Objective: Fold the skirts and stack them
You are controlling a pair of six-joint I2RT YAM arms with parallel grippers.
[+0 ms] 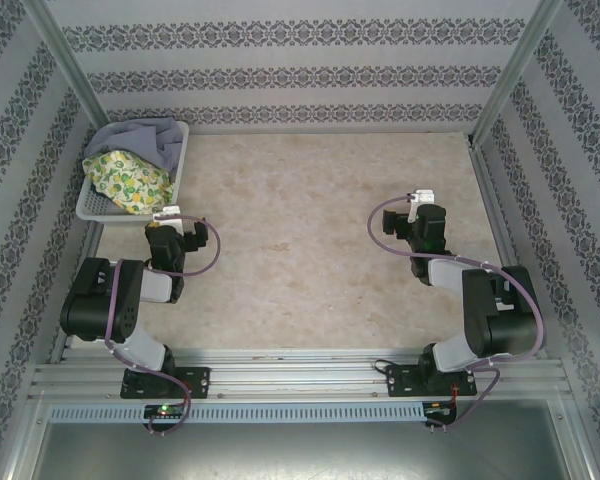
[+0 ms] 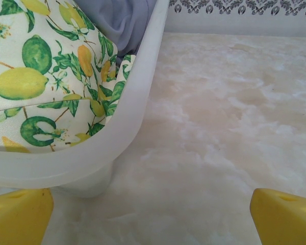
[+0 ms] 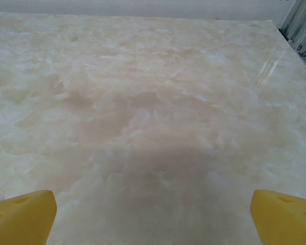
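Nothing folded yet: lemon-print skirt [image 1: 125,180] and grey-lavender skirt [image 1: 145,135] lie heaped in the white basket [image 2: 130,115]; left gripper [image 2: 153,217] and right gripper [image 3: 153,217] hover spread, empty.

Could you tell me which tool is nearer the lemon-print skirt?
Left. The left tool is at the basket's near corner, beside the lemon-print skirt; the right tool is across the table.

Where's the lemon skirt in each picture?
Top external: the lemon skirt lies in the white basket, at the far-left corner.
Left wrist: the lemon skirt sits at the upper left, inside the basket's curved rim.
Right wrist: this camera faces the tabletop, toward the far-right corner.
Shared landmark: the beige marbled tabletop.
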